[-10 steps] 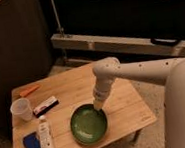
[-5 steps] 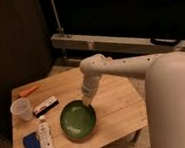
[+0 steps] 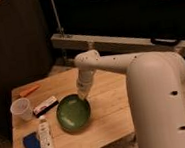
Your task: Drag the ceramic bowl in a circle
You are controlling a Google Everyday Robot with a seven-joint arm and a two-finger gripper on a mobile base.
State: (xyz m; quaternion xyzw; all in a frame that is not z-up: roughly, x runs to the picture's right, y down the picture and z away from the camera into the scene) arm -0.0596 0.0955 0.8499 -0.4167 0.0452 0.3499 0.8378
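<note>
Gripper [image 3: 82, 96] sits at the upper-right rim of the ceramic bowl [image 3: 73, 114], its grasp cannot be told; bowl has slid leftward, circle partly traced.

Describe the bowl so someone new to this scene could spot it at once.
On the wooden table, look near the middle, where the gripper sits at a rim. That is the bowl: round, shallow, glossy dark green, far wider than the clear cup and white bottle beside it.

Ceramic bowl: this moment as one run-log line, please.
ceramic bowl: upright on table | gripper: at bowl's far-right rim | plastic cup: left, apart
</note>
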